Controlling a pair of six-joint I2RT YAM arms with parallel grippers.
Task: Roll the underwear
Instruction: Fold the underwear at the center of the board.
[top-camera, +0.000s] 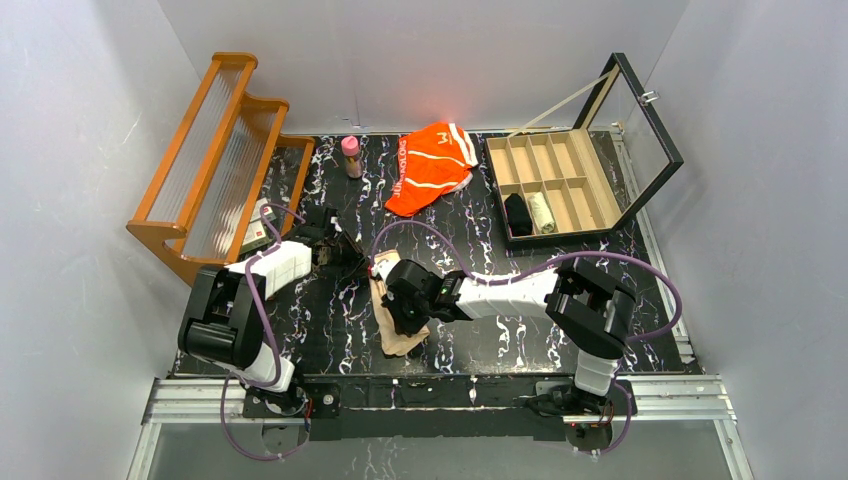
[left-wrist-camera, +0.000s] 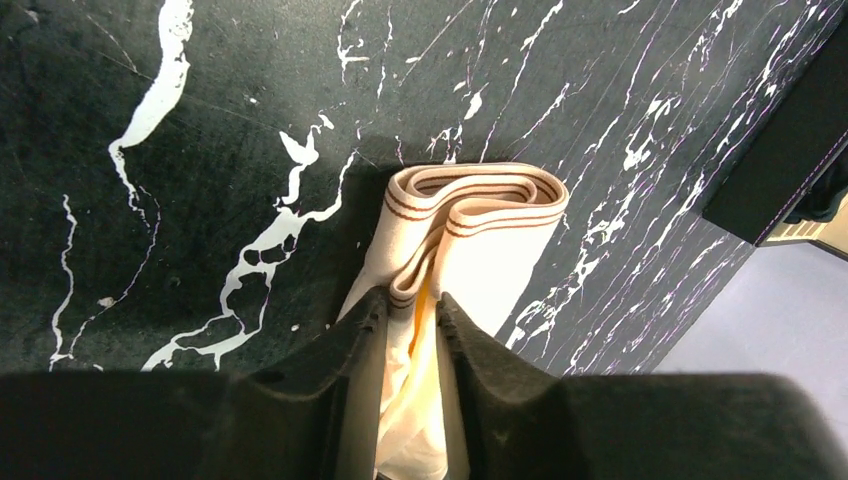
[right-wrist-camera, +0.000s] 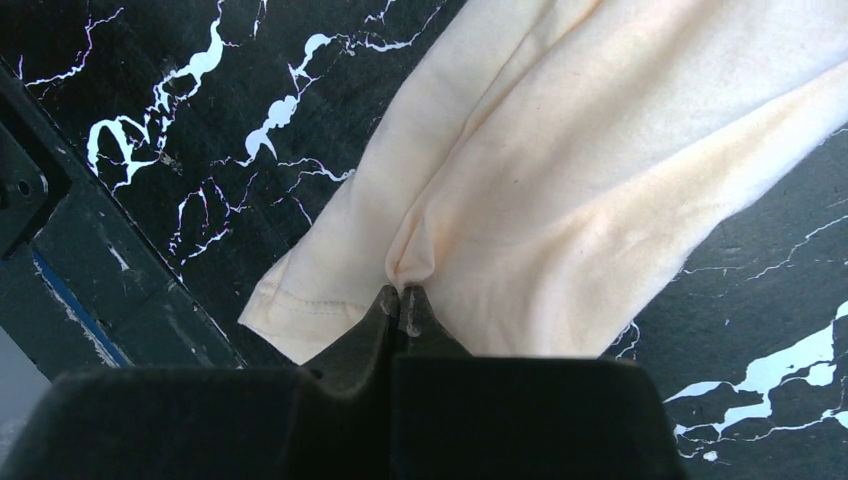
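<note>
The pale beige underwear (top-camera: 398, 338) lies on the black marble table between the two arms. In the left wrist view its folded waistband (left-wrist-camera: 500, 215) with brown stripes sticks out past my left gripper (left-wrist-camera: 413, 303), whose fingers press on the cloth from both sides. My right gripper (right-wrist-camera: 401, 295) is shut, pinching a pucker of the beige fabric (right-wrist-camera: 560, 180) near a stitched hem. From above, the left gripper (top-camera: 345, 250) is at the garment's far end and the right gripper (top-camera: 402, 308) close to its near end. The orange underwear (top-camera: 432, 165) with white stripes lies apart at the back.
An open wooden compartment box (top-camera: 565, 233) with a glass lid stands at the back right, holding a black roll (top-camera: 518, 214) and a pale roll (top-camera: 541, 212). A wooden rack (top-camera: 215, 165) stands at the left. A small pink-capped bottle (top-camera: 351, 157) is near the back.
</note>
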